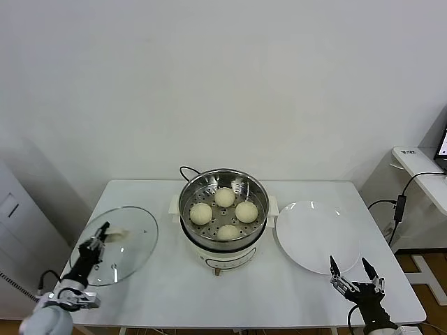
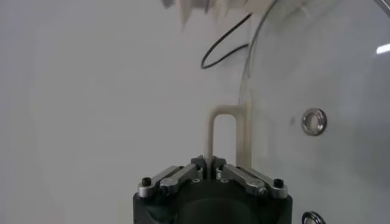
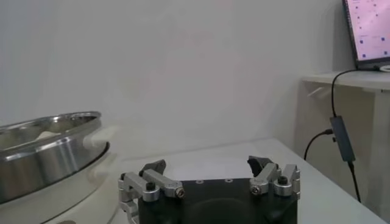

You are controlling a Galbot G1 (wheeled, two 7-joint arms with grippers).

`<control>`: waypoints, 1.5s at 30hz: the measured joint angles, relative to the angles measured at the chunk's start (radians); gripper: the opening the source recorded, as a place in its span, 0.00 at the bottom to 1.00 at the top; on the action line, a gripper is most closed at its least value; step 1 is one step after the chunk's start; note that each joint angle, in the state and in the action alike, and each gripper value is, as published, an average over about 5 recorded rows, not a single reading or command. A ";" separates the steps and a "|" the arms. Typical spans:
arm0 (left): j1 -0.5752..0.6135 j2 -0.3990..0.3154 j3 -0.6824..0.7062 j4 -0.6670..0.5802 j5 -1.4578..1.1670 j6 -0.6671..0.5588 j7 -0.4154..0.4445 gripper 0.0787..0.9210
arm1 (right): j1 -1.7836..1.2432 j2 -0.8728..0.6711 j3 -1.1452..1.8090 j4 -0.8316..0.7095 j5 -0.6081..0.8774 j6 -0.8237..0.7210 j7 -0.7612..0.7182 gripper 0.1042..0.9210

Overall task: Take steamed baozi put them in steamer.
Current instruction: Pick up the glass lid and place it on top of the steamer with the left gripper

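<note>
Four cream-white baozi (image 1: 224, 197) lie in the shiny steel steamer (image 1: 190, 192) on its white pot base in the middle of the table. My left gripper (image 1: 102, 232) is at the table's left side, shut on the cream handle (image 2: 214, 137) of the round glass lid (image 1: 133, 251). The lid is held tilted above the table. My right gripper (image 1: 348, 266) is open and empty at the front right, just in front of the white plate. In the right wrist view the steamer's rim (image 3: 52, 125) shows off to one side of that gripper (image 3: 207, 165).
A flat white plate (image 1: 318, 236) lies right of the steamer. The pot's black cord (image 1: 187, 169) loops behind it. A side table with a laptop and cable (image 1: 401, 202) stands off the table's right edge.
</note>
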 measured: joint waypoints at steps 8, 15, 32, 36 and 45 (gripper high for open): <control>-0.002 0.114 0.007 -0.107 -0.165 0.116 0.073 0.06 | 0.017 -0.030 0.002 -0.023 0.008 -0.007 -0.026 0.88; -0.014 0.207 0.102 -0.269 -0.259 0.289 0.153 0.06 | 0.025 -0.037 0.009 -0.043 0.002 -0.009 -0.041 0.88; -0.293 0.190 0.690 -0.403 -0.134 0.727 0.241 0.06 | -0.016 0.000 0.059 -0.059 -0.030 -0.010 -0.060 0.88; -0.372 0.142 0.804 -0.366 -0.091 0.786 0.250 0.06 | -0.023 0.008 0.067 -0.059 -0.036 -0.010 -0.061 0.88; -0.496 0.052 0.975 -0.267 -0.046 0.883 0.269 0.06 | -0.029 0.009 0.073 -0.065 -0.043 -0.006 -0.067 0.88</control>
